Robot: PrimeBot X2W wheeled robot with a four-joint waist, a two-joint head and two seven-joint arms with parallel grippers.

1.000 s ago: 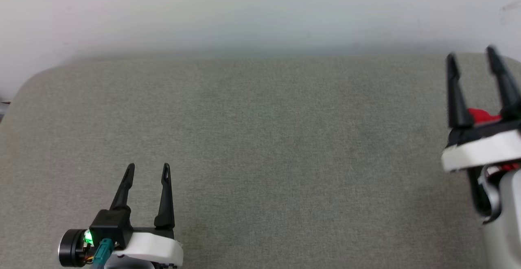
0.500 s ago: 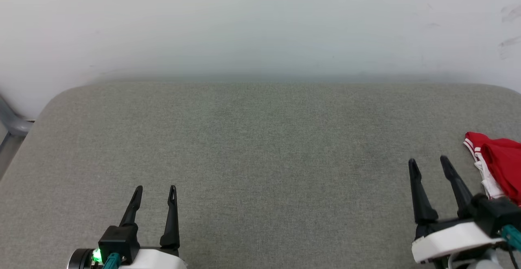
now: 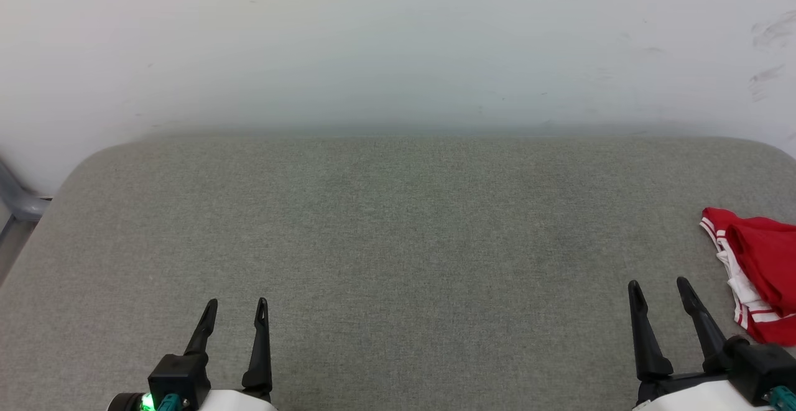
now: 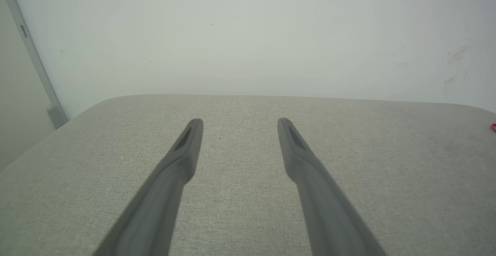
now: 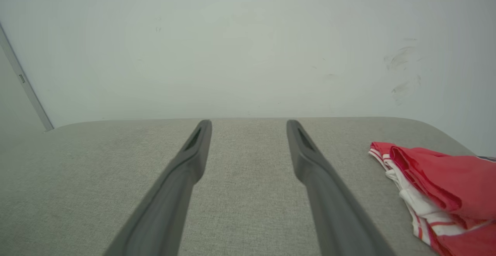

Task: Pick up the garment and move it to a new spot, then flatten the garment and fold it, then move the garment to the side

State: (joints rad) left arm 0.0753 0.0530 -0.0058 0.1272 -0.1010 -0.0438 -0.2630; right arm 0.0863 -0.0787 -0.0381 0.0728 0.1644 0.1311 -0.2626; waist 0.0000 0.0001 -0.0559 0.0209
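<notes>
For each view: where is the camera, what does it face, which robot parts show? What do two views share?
Head view: from the head, down at the surface; left gripper, right gripper show.
Left wrist view: along its fingers toward the wall.
Right wrist view: along its fingers, wall ahead.
Shared: garment, head and right wrist views.

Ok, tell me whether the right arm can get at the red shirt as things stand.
Probably yes. The right gripper is open and empty, the red shirt lies just to its right on the grey padded surface, and nothing stands between them.
</notes>
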